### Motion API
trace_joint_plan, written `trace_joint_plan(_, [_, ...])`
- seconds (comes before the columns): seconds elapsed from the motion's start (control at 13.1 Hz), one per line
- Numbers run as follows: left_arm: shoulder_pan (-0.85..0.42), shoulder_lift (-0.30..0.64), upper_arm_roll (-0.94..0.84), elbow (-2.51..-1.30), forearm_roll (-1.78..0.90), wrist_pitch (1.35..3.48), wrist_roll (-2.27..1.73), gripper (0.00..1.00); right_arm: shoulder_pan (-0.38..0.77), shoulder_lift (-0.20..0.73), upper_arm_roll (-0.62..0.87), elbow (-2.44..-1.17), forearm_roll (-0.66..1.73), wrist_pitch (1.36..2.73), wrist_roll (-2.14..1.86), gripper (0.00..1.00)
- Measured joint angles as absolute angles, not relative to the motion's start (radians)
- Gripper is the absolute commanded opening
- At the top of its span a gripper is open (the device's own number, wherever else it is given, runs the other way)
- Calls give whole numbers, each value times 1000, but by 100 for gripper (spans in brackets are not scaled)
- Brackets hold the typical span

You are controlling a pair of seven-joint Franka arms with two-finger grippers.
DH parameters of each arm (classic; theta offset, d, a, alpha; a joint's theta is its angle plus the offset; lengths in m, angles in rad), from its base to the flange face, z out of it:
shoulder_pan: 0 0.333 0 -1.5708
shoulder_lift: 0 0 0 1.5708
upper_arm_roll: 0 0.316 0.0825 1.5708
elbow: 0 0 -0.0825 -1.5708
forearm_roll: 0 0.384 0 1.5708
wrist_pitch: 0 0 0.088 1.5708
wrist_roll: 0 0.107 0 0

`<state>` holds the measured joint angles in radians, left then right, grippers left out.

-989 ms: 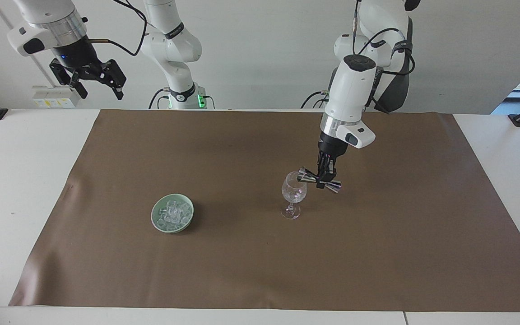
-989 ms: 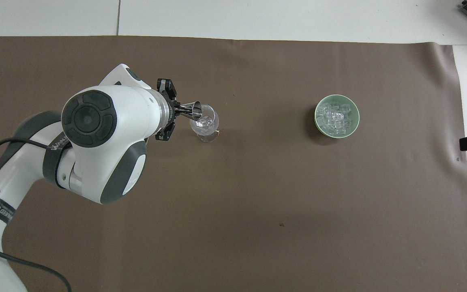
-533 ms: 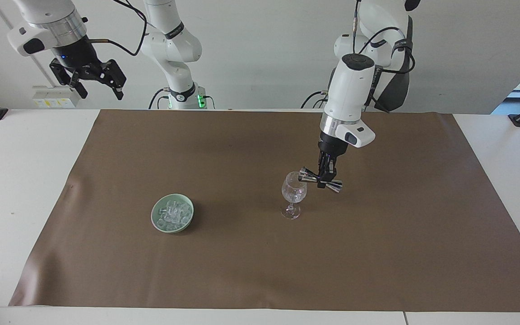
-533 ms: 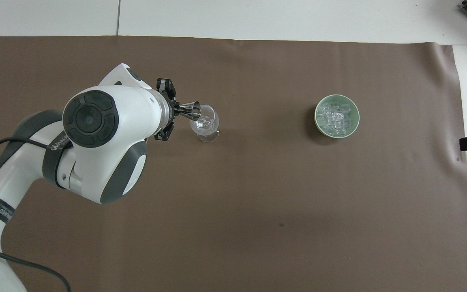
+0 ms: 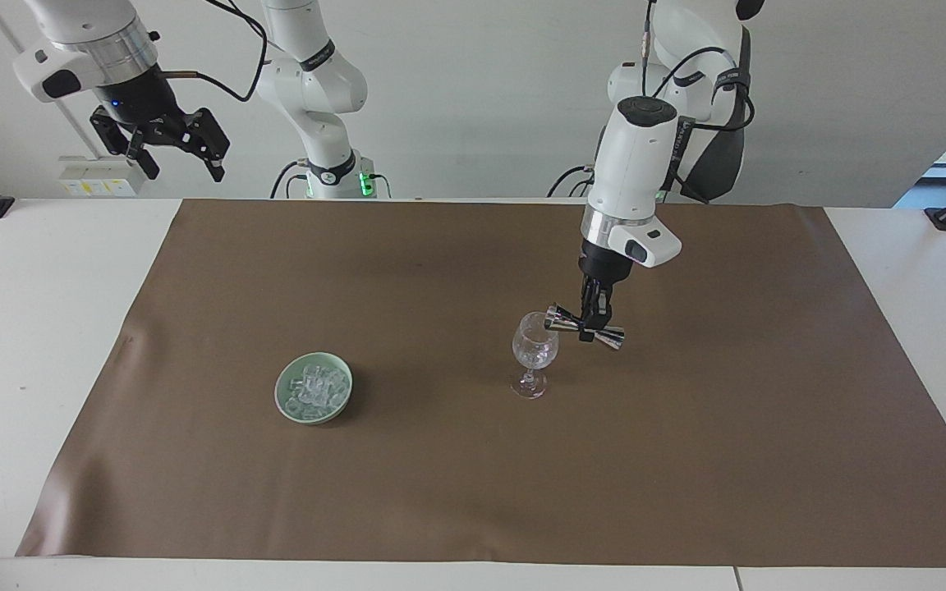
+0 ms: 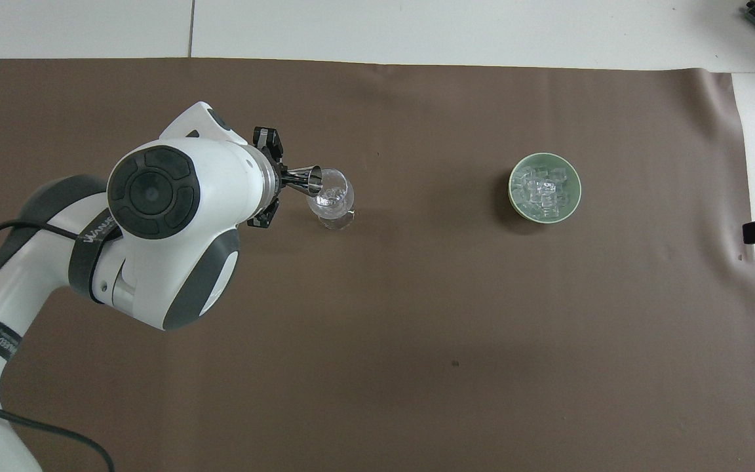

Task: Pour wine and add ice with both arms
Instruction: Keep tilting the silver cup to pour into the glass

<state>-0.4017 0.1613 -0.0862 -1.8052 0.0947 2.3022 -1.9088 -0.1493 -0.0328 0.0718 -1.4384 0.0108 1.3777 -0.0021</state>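
The ice (image 5: 314, 389) is sitting untouched in its green bowl (image 5: 287, 410) near the table's middle while the left gripper (image 5: 590, 323), clamped on a tipped steel jigger (image 5: 571, 325), is pouring into the stemmed glass (image 5: 534, 350); the right gripper (image 5: 167, 141), jaws spread, is waiting aloft.

My arms are white, rounded shells with dark grey panels at the joints. My left arm (image 5: 637, 156) ends in a round dark cap with raised pads, a silver ring (image 5: 603, 226) at the wrist, and a white block with a dark oval window beside it. A black band with white lettering wraps one link (image 6: 92, 237), and black cables loop along it. My left end effector (image 5: 592, 324) is black and slim. My right arm (image 5: 83, 41) has the same silver ring and a black end effector (image 5: 173, 152) with splayed links; a green light glows at its base (image 5: 366, 182).
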Motion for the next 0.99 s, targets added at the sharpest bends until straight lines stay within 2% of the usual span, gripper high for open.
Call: trace_joint_plan(0.99, [-431, 174, -86, -1773, 146, 2263, -1934, 0, -149, -33, 72, -1438, 11, 1378, -2, 100])
